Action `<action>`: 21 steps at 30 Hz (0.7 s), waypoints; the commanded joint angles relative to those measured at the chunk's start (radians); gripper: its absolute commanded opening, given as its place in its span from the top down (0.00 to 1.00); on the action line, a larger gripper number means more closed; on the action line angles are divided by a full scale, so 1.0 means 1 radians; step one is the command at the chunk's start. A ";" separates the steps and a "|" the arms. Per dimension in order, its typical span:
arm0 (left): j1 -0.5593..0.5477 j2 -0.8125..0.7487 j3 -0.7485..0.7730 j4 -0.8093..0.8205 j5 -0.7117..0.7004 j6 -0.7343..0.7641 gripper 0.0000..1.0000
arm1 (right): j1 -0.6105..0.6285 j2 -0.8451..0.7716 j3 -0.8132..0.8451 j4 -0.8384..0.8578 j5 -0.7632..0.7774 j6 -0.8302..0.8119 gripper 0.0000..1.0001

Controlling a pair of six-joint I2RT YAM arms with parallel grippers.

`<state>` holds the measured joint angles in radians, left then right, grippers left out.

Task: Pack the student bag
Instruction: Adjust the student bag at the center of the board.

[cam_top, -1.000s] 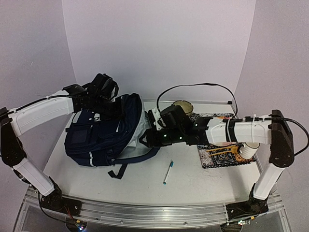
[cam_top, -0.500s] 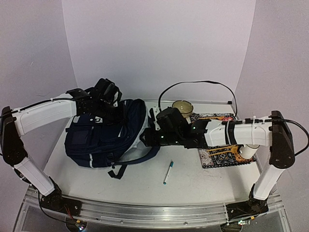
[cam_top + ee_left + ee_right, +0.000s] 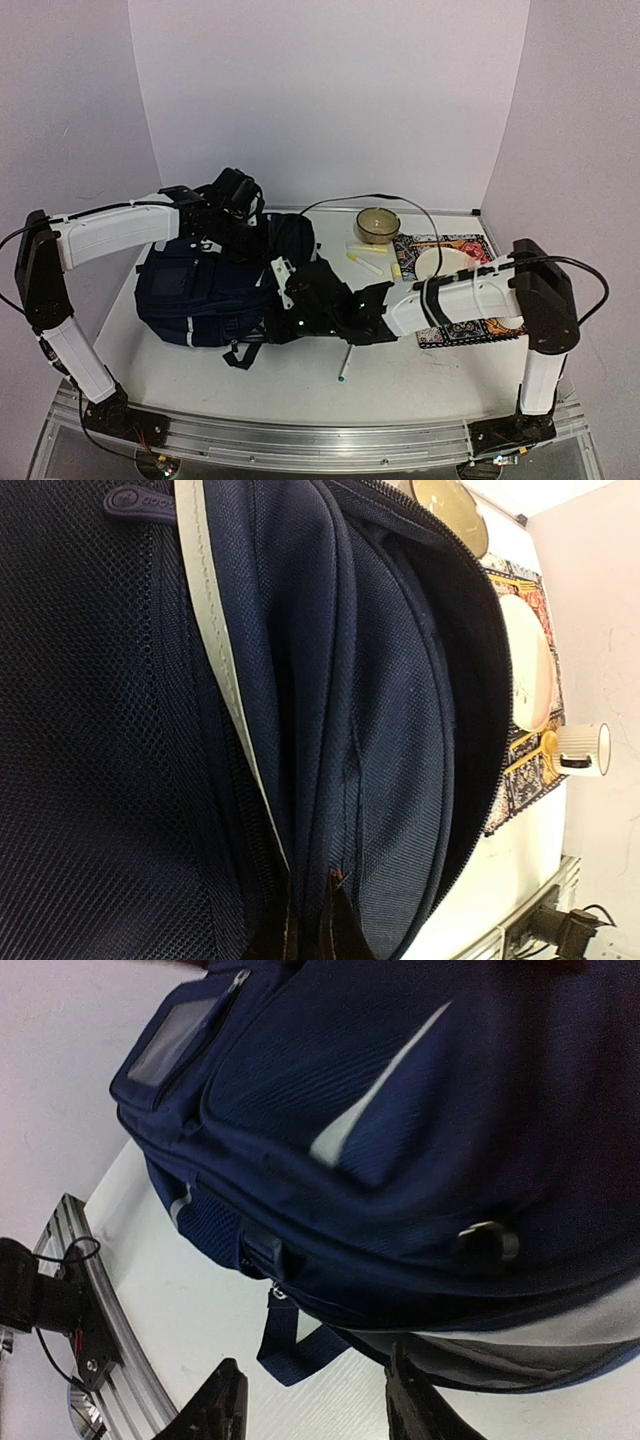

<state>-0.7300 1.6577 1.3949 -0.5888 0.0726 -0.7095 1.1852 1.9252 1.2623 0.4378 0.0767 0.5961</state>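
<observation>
Shows backpack (image 3: 190, 290) lying left-right on surface (image 3: 430, 375), mouth rightward; left jaws clenched on its opening rim, right jaws released at near edge

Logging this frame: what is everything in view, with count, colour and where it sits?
student bag: one, dark navy with pale stripes, lying left of centre
bowl: one, olive-brown, far side of the table
patterned mat: one, multicoloured, right side
plate: one, cream, on the mat
cup: one, white, at the mat's edge, seen only from the left wrist
pen: one, white with teal cap, near centre
pale sticks: three, yellowish, between bowl and mat, too small to identify
table: one, white
left gripper: black, pinching the bag's fabric at its far end
right gripper: black, open, at the bag's near edge
</observation>
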 commanded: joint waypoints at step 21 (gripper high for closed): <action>0.005 -0.097 0.070 0.227 0.171 -0.170 1.00 | 0.090 0.228 -0.031 0.269 0.215 -0.055 0.64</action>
<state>-0.7189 1.6423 1.4193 -0.5037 0.1805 -0.8654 1.2732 2.1282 1.2234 0.6770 0.1639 0.5461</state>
